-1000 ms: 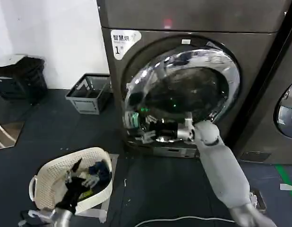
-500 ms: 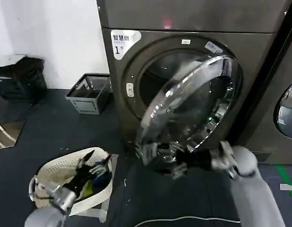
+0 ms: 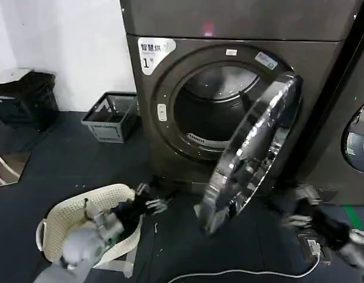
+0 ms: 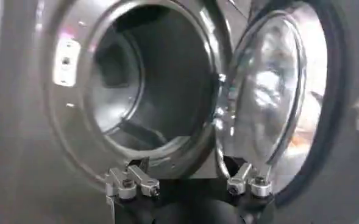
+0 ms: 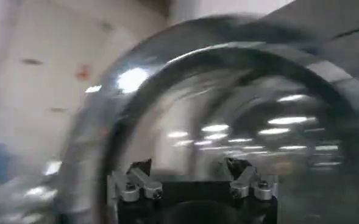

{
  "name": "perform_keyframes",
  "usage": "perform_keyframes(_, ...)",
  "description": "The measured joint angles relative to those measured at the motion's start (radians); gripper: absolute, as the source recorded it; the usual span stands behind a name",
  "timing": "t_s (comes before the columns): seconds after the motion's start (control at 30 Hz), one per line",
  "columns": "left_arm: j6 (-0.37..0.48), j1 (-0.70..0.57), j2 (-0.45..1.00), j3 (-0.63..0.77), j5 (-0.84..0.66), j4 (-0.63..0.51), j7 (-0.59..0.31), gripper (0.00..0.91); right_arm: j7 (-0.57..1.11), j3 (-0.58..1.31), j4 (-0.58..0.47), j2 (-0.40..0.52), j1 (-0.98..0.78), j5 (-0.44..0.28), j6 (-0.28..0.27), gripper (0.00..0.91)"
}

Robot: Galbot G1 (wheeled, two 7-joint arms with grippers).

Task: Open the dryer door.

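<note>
The dryer, dark grey-brown with a white label marked 1, has its round opening exposed. The dryer door stands swung far out on its right side, chrome ring edge-on. My right gripper is low at the right of the door, apart from it, open. In the right wrist view that gripper faces the door's chrome ring with nothing between its fingers. My left gripper hovers open just past the basket's right edge; in the left wrist view it points at the drum and door.
A white laundry basket with dark clothes sits on the floor at the lower left. A grey crate stands by the wall, a black bin farther left. A neighbouring machine is at the right. A white cable lies on the floor.
The door has swung from nearly shut to wide open. My right gripper has let go and pulled back low to the right. My left arm has risen over the basket.
</note>
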Motion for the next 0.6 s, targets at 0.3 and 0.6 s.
perform_keyframes(0.3,-0.048,-0.248,0.006,0.283,-0.074,0.056,0.031,0.907,0.524,0.176,0.008,-0.027,-0.03,0.093,-0.037,0.907)
perform_keyframes(0.6,-0.073,-0.42,-0.032,0.512,-0.104,0.087,0.059,0.907,0.867,0.367,-0.068,-0.132,-0.017,-0.064,-0.066,0.907)
